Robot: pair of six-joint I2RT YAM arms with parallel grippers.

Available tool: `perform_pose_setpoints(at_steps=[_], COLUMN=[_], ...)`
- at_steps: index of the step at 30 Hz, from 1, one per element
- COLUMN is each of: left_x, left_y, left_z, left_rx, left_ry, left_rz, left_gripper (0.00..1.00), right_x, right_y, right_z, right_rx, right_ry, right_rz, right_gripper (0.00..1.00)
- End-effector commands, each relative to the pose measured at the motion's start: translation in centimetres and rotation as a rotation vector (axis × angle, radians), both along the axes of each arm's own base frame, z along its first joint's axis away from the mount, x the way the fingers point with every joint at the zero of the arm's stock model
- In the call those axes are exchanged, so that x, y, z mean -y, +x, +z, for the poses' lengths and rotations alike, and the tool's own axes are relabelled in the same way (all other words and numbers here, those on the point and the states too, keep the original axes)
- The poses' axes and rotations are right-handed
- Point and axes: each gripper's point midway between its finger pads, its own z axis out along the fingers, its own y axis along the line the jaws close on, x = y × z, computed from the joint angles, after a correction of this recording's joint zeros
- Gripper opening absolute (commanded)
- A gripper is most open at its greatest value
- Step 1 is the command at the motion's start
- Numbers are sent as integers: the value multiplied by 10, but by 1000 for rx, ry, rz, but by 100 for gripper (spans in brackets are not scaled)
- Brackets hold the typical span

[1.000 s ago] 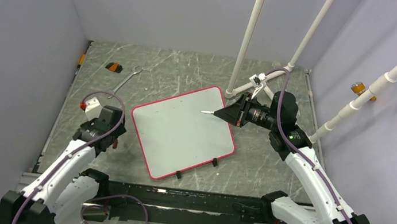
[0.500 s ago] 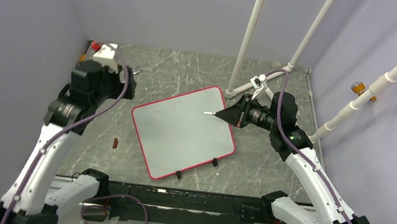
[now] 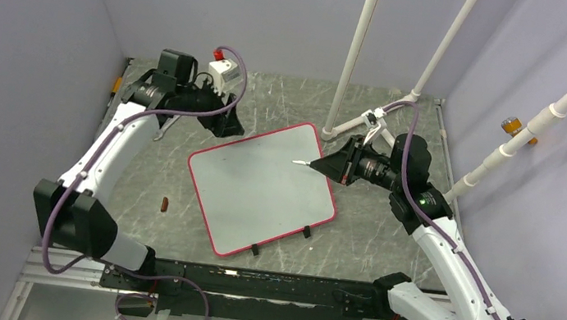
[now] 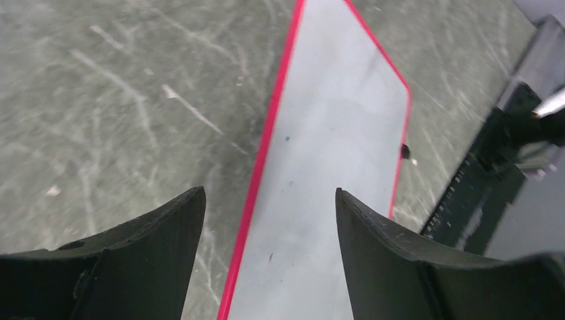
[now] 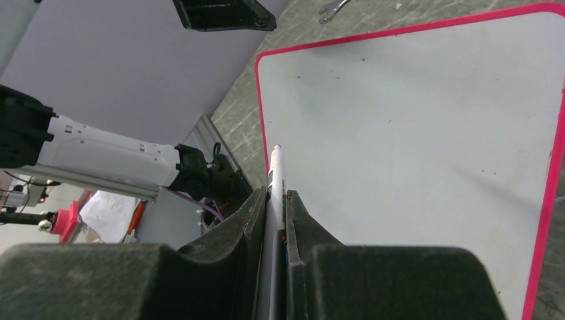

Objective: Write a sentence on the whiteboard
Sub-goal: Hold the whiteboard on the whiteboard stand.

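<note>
When viewed from above, shows the whiteboard (image 3: 260,188) lying flat and askew mid-tabletop (image 3: 288,99), with a red rim all round and two black clips (image 3: 254,249) on the edge toward 6 o'clock. Shows its face plain pale grey-white. Places the left end effector (image 3: 230,128) at 11 o'clock of the whiteboard, just beyond the far-left corner; too small here to tell spread from pressed. Places the right end effector (image 3: 319,165) at 2 o'clock, by the far-right edge, pinching a marker (image 3: 298,162) whose white tip points toward 9 o'clock over the face; cannot tell whether touching. Also shows a small brown bit (image 3: 165,205) on the tabletop at 9 o'clock, well apart from the rim.

From the left wrist, shows the left end effector (image 4: 268,193) spread wide, with only tabletop and whiteboard (image 4: 333,153) in the gap and the red rim running from 6 toward 12 o'clock.

From the right wrist, shows the right end effector (image 5: 274,200) pressed onto the marker (image 5: 275,170), tip toward 12 o'clock, just inside the whiteboard's (image 5: 413,133) left rim. Catches the left end effector (image 5: 223,15) at 11 o'clock and a wrench (image 5: 333,8) at 12 o'clock.
</note>
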Motion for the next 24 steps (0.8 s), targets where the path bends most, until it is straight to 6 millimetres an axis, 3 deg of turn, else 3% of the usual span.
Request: perform_pose_setpoints(at_steps=[1, 5, 11, 18, 24], left_x=[21, 24, 22, 26, 27], left_y=[-5, 3, 5, -4, -12], left_z=[15, -13, -48, -63, -71], left_rx=[10, -96, -199, -288, -335], left_ry=[-107, -121, -100, -134, -153], left_rz=[-231, -249, -238, -266, -266], left_gripper=[73, 64, 65, 52, 50], right_x=[-2, -5, -6, -6, -9], right_y=[0, 0, -2, -4, -2], right_z=[6, 8, 16, 22, 18], right_rx=[55, 54, 73, 89, 70], right_ry=[11, 17, 20, 19, 24], right_rz=[17, 41, 62, 72, 82], right_gripper=[0, 0, 0, 0, 0])
